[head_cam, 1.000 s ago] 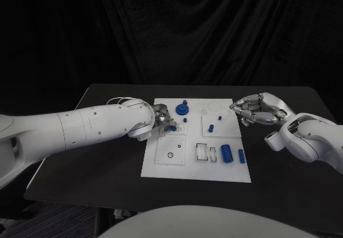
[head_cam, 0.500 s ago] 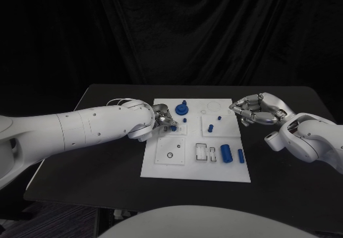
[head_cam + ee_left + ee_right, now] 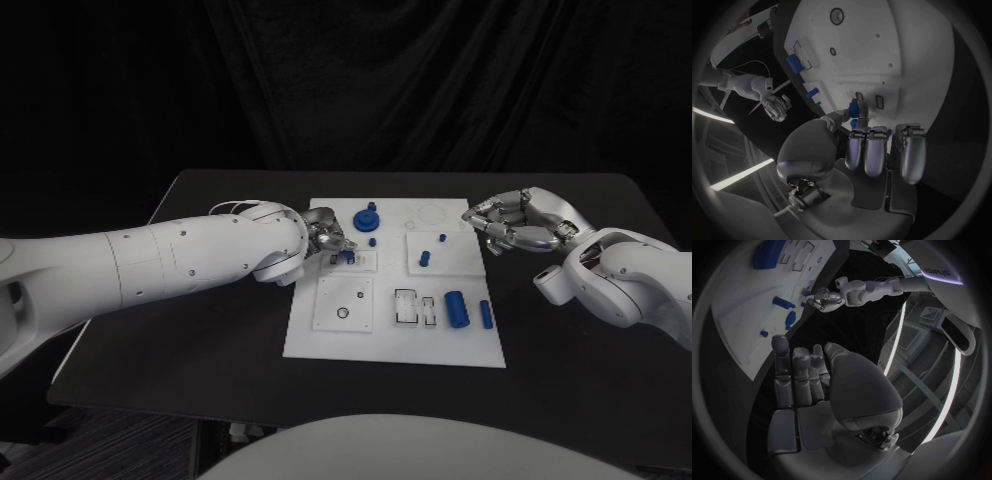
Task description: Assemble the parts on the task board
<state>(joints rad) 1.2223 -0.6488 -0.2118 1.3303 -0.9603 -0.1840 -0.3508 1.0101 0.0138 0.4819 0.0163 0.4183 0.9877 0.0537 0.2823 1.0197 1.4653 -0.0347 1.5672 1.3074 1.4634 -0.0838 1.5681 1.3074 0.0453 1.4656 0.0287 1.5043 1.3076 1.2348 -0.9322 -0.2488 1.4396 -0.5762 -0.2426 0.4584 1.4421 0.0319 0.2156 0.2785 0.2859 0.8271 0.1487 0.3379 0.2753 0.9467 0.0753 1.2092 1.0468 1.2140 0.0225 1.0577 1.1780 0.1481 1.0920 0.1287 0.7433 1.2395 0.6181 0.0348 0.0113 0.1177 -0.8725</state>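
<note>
The white task board lies in the middle of the black table. My left hand is over the board's left part, and its thumb and fingers pinch a small blue part down at a raised block there. The left wrist view shows that blue part at the fingertips of the left hand. My right hand hovers beside the board's far right edge, fingers half curled, holding nothing. Its empty palm and fingers rise in the right wrist view.
On the board lie a blue knob, a small peg, another peg, a thick blue cylinder and a blue bar. Bare black table lies on both sides of the board.
</note>
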